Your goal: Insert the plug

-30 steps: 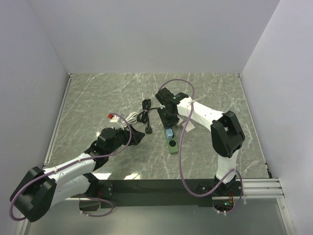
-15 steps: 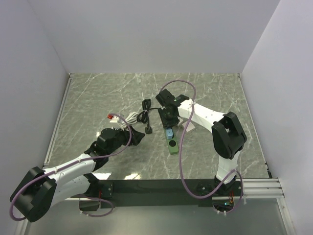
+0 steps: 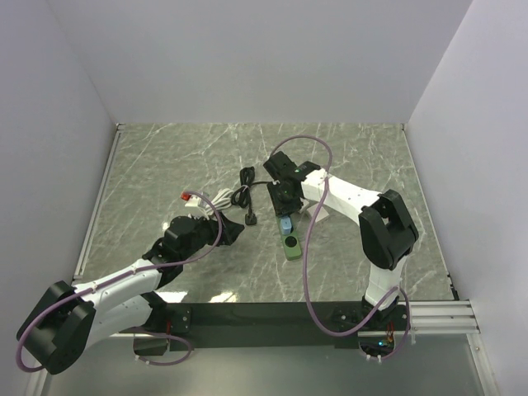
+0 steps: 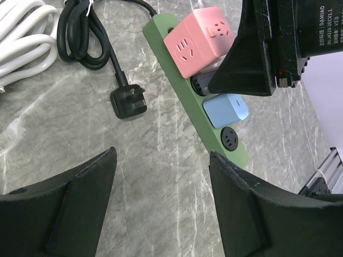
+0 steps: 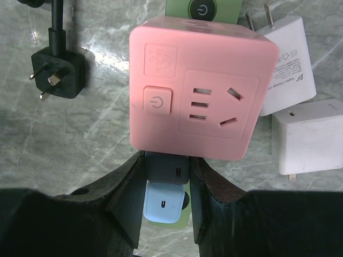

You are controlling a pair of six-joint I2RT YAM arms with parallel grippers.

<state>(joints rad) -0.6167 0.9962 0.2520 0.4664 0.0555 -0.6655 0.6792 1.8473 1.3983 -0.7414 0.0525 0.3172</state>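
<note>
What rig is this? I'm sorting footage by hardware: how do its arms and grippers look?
Left arm and right arm: white shells, black joints, each trailing a purple cable. Left gripper and right gripper: black wedge-shaped fingers. White DAMIAO lettering marks the right wrist.

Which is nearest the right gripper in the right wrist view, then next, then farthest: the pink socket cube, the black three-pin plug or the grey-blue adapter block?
1. Grey-blue adapter block: clamped in the right gripper.
2. Pink socket cube: just beyond, next to the adapter block.
3. Black three-pin plug: away at the view's upper left.
</note>
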